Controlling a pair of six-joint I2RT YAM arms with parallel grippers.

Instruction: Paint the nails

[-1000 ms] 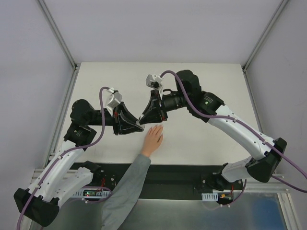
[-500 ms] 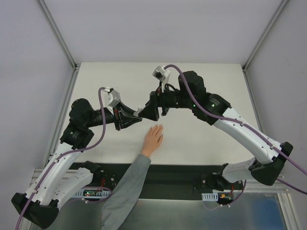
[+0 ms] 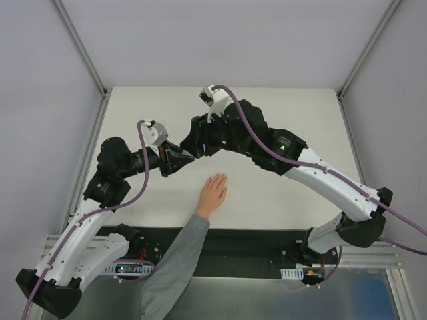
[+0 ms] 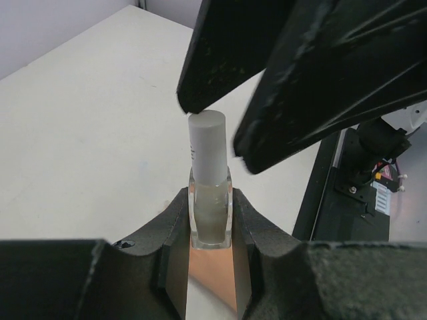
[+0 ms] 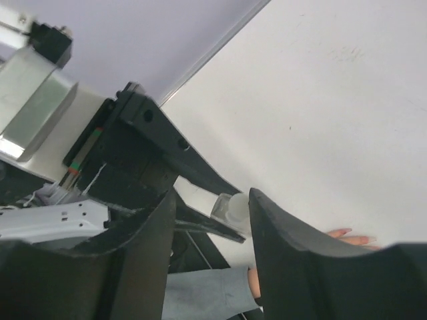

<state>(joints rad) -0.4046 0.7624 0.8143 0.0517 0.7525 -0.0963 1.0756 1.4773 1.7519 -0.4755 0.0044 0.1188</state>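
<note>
A pale hand [image 3: 213,192] with a grey sleeve [image 3: 180,257] lies flat on the white table, fingers pointing away from the arms. Its nails [image 3: 219,177] are too small to make out from above; pinkish fingertips [image 5: 345,235] show in the right wrist view. My left gripper [image 3: 183,159] [image 4: 211,200] is shut on a small translucent bottle [image 4: 211,215] with a white cap [image 4: 207,148], held above the table to the upper left of the hand. My right gripper [image 3: 196,147] [image 5: 212,198] meets it nose to nose, its fingers [image 4: 223,57] apart on either side of the cap [image 5: 238,209].
The white table [image 3: 287,120] is framed by metal rails and grey walls. A black base strip [image 3: 253,243] runs along the near edge, where the sleeve crosses it. The right arm [image 3: 320,177] arches over the table's right half.
My right gripper swung left and opened, its fingers now straddling the bottle's cap. My left gripper drew the bottle away from the hand. The hand stayed put.
</note>
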